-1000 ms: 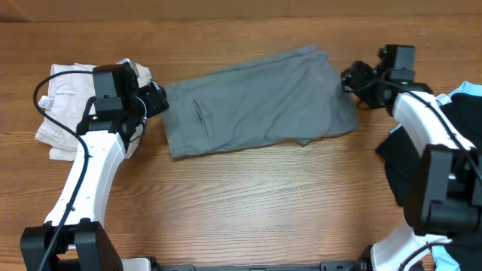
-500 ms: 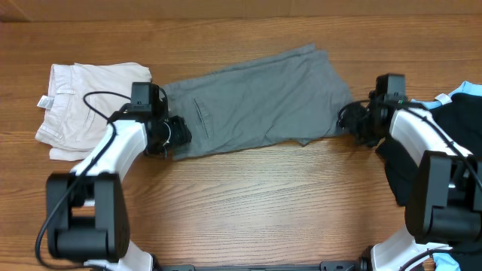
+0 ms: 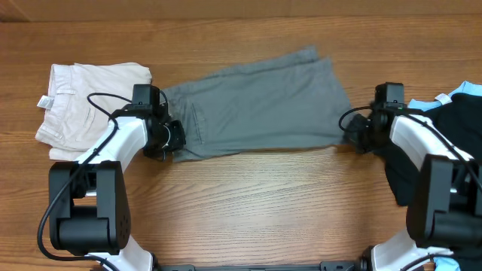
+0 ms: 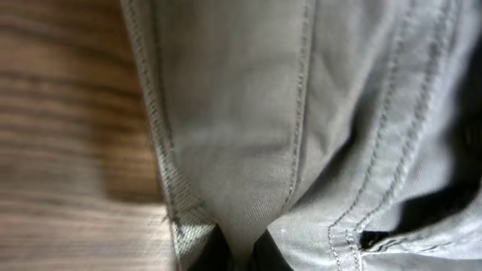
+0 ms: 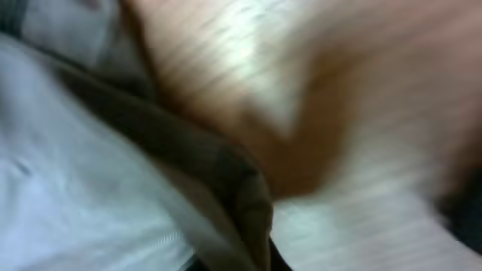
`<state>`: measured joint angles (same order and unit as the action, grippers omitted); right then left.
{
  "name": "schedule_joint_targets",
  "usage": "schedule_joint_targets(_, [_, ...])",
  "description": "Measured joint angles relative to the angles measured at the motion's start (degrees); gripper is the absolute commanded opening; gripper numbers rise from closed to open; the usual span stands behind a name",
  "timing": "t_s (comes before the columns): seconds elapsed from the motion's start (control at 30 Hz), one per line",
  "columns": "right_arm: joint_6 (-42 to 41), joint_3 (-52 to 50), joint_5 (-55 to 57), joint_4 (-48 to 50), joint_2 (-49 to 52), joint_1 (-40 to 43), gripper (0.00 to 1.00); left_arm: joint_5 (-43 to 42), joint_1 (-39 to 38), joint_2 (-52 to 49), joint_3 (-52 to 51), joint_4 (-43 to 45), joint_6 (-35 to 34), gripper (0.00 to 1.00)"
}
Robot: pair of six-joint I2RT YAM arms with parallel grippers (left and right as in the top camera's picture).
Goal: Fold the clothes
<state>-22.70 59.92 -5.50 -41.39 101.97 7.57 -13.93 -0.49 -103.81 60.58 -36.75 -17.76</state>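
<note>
You can't read the right gripper's hold on the grey shorts through the smeared right wrist view, the left gripper is cropped to mere fingertips in its own wrist view, and the black garment runs off the overhead's right edge.

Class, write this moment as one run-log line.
task: fold shorts | left end effector: pinching left edge | right end effector: pinching right edge | shorts: lying flat

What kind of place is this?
Probably a robot practice lab, not a home: a left arm and right arm hold grey shorts on a wooden table, with cream shorts nearby.
</note>
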Motion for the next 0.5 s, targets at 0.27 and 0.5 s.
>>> schedule_joint_targets(0.27, [-3.2,1.4,4.9,-15.6,-7.0,3.7,0.50,0.6,1.1,0.0,5.2,-6.7,3.7,0.51])
schedule_joint_targets(0.5, [-2.5,1.4,5.7,-15.1,-8.4,5.2,0.52,4.2,3.2,0.1,15.9,-17.9,6.5,0.71])
